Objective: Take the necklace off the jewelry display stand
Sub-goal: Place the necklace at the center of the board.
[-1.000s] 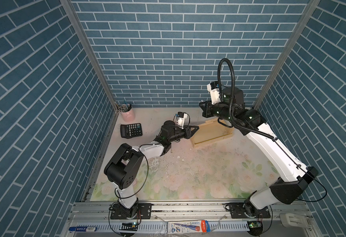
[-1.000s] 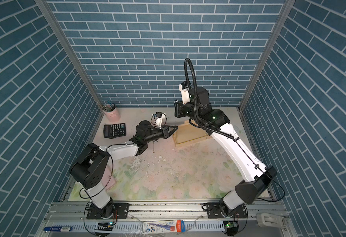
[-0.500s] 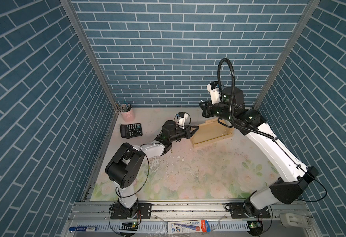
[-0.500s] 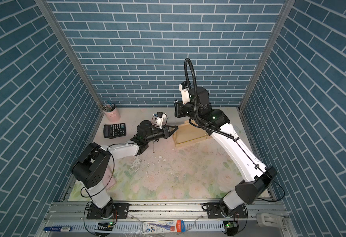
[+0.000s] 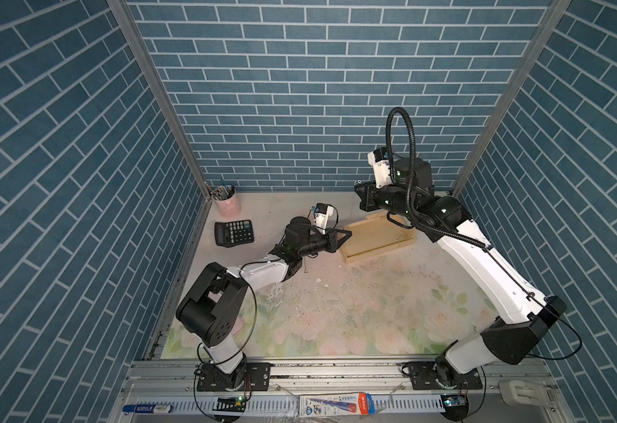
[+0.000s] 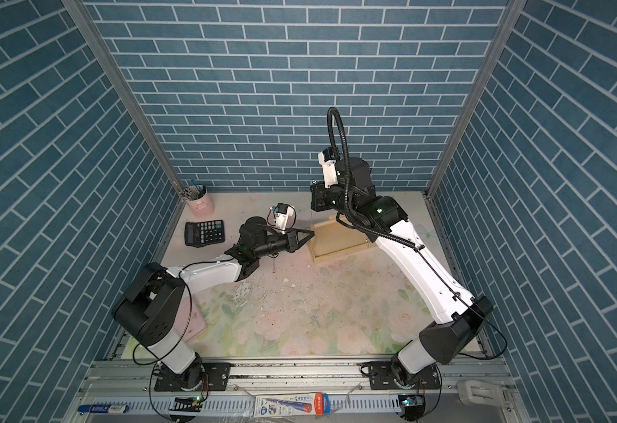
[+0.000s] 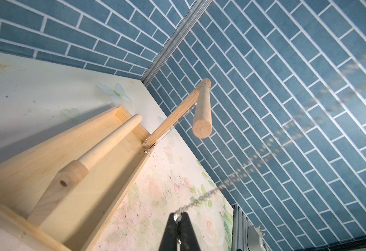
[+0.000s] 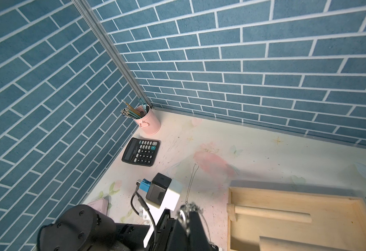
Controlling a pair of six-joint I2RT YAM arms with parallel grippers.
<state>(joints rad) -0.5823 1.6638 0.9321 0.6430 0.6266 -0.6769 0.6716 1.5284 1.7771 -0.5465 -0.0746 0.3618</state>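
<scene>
Floral tabletop (image 5: 373, 311) with jewelry display stand (image 5: 373, 236), calculator (image 5: 233, 233), pink pencil cup (image 5: 228, 206).

stand (image 5: 373, 234): pale wood, upright | necklace (image 7: 200, 197): silver chain stretched taut in air

Calculator (image 5: 233, 233) left of jewelry display stand (image 5: 376, 238), cup (image 5: 227, 203) behind calculator in back corner; necklace (image 7: 146, 149) stretched between the two grippers.

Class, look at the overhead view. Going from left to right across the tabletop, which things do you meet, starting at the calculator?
calculator → left gripper, its jaws shut on the necklace → jewelry display stand. The pink pencil cup is left out because it overlaps the calculator.
</scene>
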